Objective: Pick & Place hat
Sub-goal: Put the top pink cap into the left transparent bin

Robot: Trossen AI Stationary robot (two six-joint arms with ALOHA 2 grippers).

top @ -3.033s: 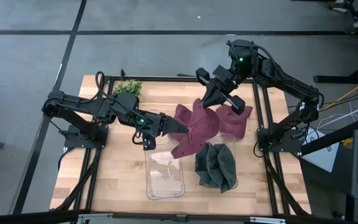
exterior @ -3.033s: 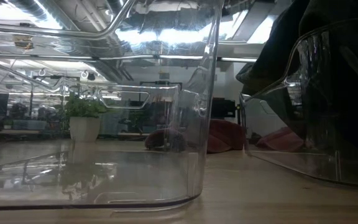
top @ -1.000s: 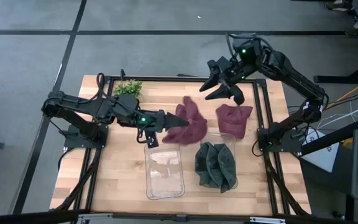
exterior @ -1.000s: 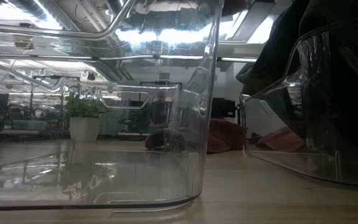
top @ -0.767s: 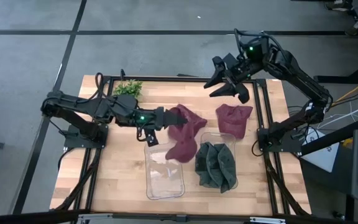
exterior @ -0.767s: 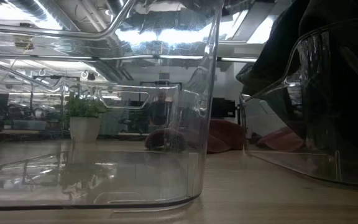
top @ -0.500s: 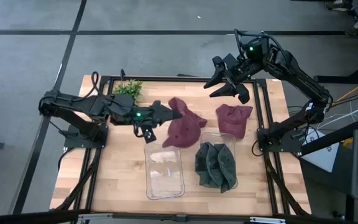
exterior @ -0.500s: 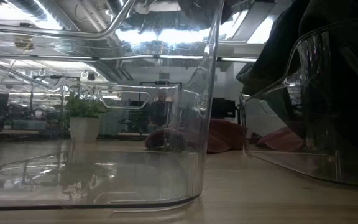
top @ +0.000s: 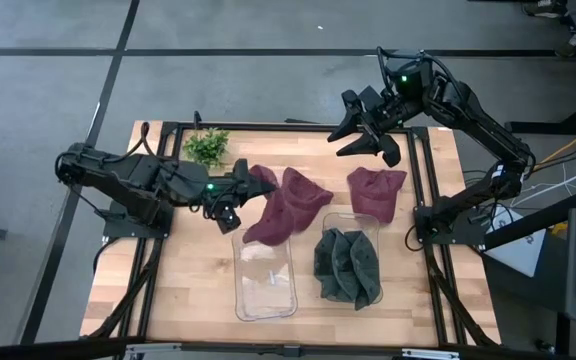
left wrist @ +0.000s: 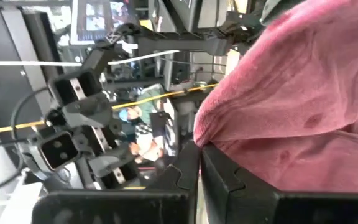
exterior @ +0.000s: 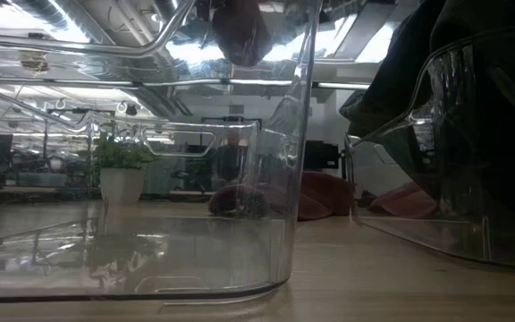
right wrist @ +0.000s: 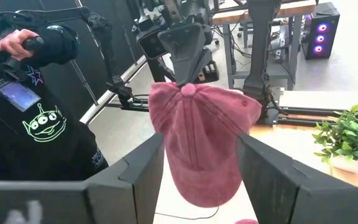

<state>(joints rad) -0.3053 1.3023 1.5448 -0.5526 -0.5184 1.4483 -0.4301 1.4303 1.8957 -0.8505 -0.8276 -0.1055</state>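
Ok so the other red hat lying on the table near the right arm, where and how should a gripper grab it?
Probably from above, pinching a raised fold at the crown. The second red hat lies crumpled on the table with no brim sticking out to catch from the side. The right gripper is open nearby, while the left gripper is shut on the hanging red hat.

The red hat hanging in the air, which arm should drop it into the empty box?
The left. Its hand already grips the red hat beside the empty box. The right hand is open, farther off.
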